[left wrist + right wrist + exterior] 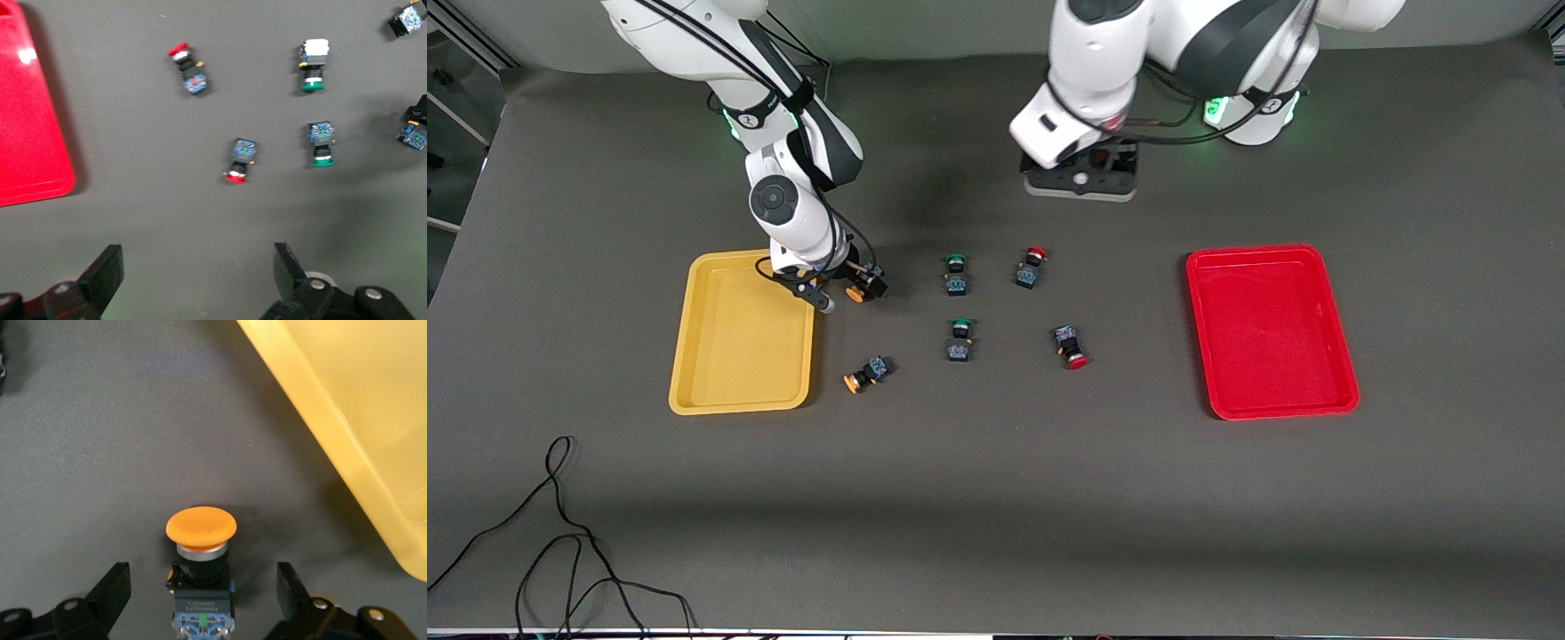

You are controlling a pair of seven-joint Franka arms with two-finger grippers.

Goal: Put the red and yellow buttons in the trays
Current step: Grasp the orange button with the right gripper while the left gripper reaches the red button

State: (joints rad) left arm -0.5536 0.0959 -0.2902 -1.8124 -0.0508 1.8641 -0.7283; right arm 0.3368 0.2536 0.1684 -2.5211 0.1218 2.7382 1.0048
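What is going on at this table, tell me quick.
The right gripper is down at the table beside the yellow tray, its open fingers either side of a yellow-capped button that lies between them, not yet gripped. The left gripper is moving, open, up above the table near its base. Another yellow-capped button, two red-capped buttons and two green-capped ones lie on the table between the trays. The yellow tray and the red tray hold nothing.
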